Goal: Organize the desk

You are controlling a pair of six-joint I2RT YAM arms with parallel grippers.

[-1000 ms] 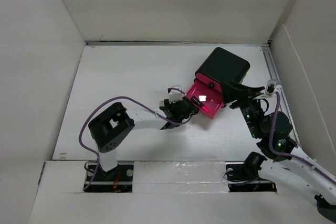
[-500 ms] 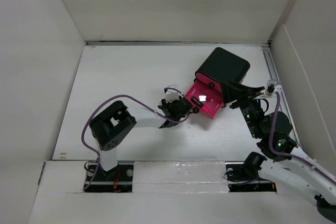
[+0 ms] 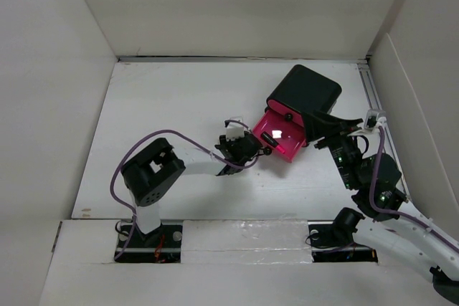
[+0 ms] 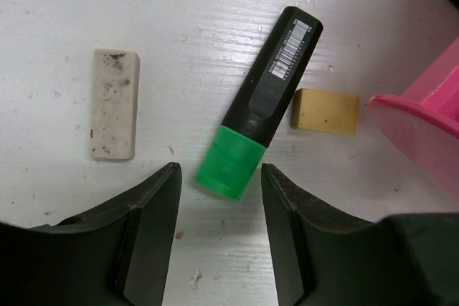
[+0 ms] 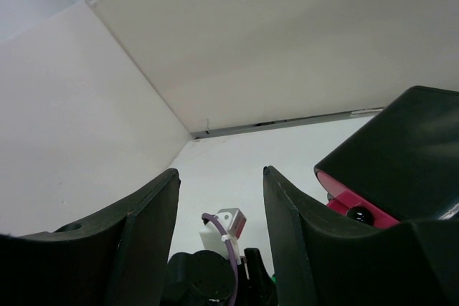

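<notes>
Left gripper [image 4: 219,171]: fingers apart, clamped on nothing. The green cap end of a black-bodied highlighter marker with a barcode label [image 4: 262,102] lies in the gap just ahead of the tips; no contact visible. The marker lies flat, angled up and to the right, away from the gripper.

Left of the marker and apart from it: a dirty white rectangular rubber eraser [image 4: 113,103]. Just right of the marker body: a small tan rectangular block [image 4: 325,111], close to it; can't tell if they touch. Rim of an open pink plastic drawer [image 4: 416,127] at the right edge of the left wrist view.

All of it sits on the broad matte white desk [image 3: 165,120], which fills the floor of the walled cell ahead of both arm bases.

Right gripper [image 5: 219,171]: fingers apart, nothing between them, held above the desk. It is well above the height of a small black box-shaped cabinet [image 3: 308,91], not touching it. The pink drawer is pulled out of the cabinet towards the left arm, whose wrist is at the drawer's front edge.
</notes>
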